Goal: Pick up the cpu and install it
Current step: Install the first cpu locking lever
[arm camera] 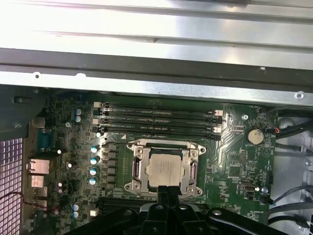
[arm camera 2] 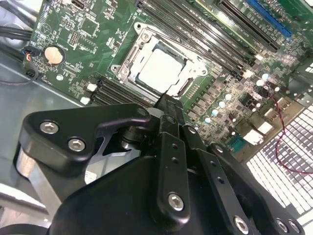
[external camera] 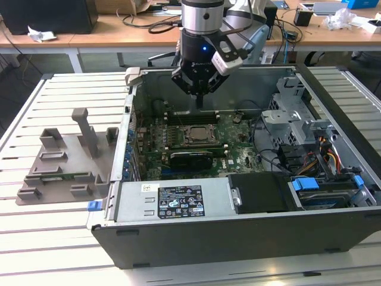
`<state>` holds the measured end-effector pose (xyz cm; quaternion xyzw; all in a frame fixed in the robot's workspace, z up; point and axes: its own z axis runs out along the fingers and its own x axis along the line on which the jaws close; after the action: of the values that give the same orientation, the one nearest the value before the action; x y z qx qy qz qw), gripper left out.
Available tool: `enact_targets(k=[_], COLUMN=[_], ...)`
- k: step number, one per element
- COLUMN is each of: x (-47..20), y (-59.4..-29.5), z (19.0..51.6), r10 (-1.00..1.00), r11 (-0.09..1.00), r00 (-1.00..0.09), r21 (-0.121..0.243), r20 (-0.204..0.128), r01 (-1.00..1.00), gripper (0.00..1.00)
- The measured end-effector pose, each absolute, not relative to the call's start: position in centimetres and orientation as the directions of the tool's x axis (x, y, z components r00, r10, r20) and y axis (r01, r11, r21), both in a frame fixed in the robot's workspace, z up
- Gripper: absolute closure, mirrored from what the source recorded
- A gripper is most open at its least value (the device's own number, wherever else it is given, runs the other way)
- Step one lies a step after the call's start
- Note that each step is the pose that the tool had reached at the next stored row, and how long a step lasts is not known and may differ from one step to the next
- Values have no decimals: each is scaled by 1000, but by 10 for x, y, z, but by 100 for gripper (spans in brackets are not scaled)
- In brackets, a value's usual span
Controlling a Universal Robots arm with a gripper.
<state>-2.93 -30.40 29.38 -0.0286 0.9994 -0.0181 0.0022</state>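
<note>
The cpu (external camera: pixel 196 134), a flat silver-grey square, lies seated in the metal-framed socket (external camera: pixel 186 143) on the green motherboard inside the open computer case. In both wrist views the cpu (arm camera 2: pixel 159 71) (arm camera: pixel 165 169) rests flat within the socket frame (arm camera 2: pixel 128 62) (arm camera: pixel 135 166). My gripper (external camera: pixel 199 102) hangs above the board, slightly behind the socket in the exterior view and apart from the cpu. Its black fingers (arm camera 2: pixel 170 108) (arm camera: pixel 163 197) are pressed together with nothing between them.
A grey plastic fixture tray (external camera: pixel 65 167) lies on the slatted table at the exterior view's left. The case walls (external camera: pixel 178 208) ring the board. A metal drive cage (external camera: pixel 292 113) and cables (external camera: pixel 327 155) stand at the right. Memory slots (arm camera: pixel 156 120) lie beside the socket.
</note>
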Motion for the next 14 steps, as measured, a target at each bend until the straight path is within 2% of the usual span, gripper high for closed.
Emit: enact_targets(k=[14], x=[-47], y=[-304], z=[296], r10=[-57], r11=[998], r00=[-998], r21=[-36], r20=[-3], r01=[-57], gripper=[89])
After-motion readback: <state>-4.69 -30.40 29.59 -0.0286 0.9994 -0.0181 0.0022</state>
